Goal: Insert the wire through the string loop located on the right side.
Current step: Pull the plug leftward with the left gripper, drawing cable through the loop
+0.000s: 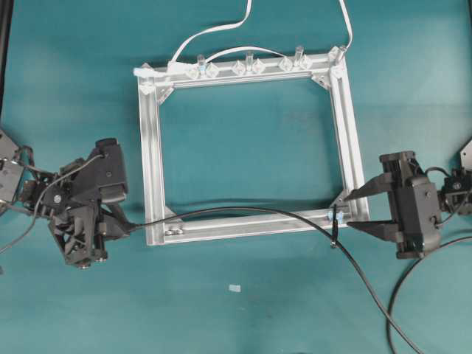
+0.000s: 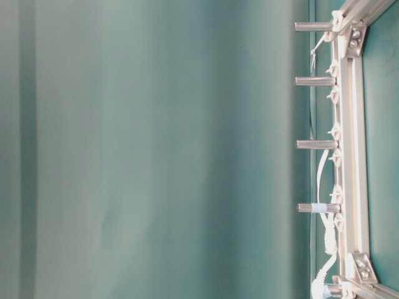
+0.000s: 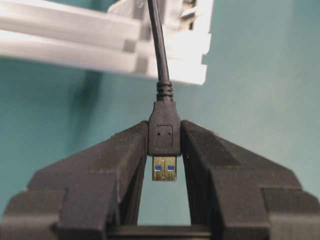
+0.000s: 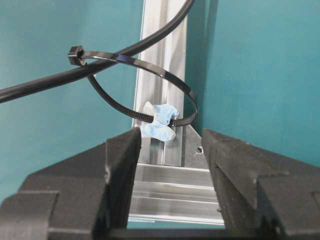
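The wire [image 1: 243, 212] is a thin black cable lying along the near rail of the silver frame [image 1: 151, 147]. My left gripper [image 1: 131, 227] sits off the frame's near left corner. In the left wrist view this gripper [image 3: 165, 134] is shut on the wire's black plug [image 3: 164, 131], whose metal tip points back between the fingers. The string loop [image 1: 334, 230] hangs at the near right corner. In the right wrist view the wire [image 4: 55, 80] appears to run through the loop [image 4: 167, 77]. My right gripper [image 1: 348, 211] [image 4: 171, 135] is open just right of that corner, holding nothing.
White cables [image 1: 221, 29] trail off behind the frame's far rail, which carries several clear clips [image 1: 247, 66] and upright posts [image 2: 315, 81]. A blue tape scrap [image 4: 160, 120] marks where the loop is tied. The wire runs off toward the near right [image 1: 383, 310]. A small white scrap [image 1: 235, 287] lies on the teal table.
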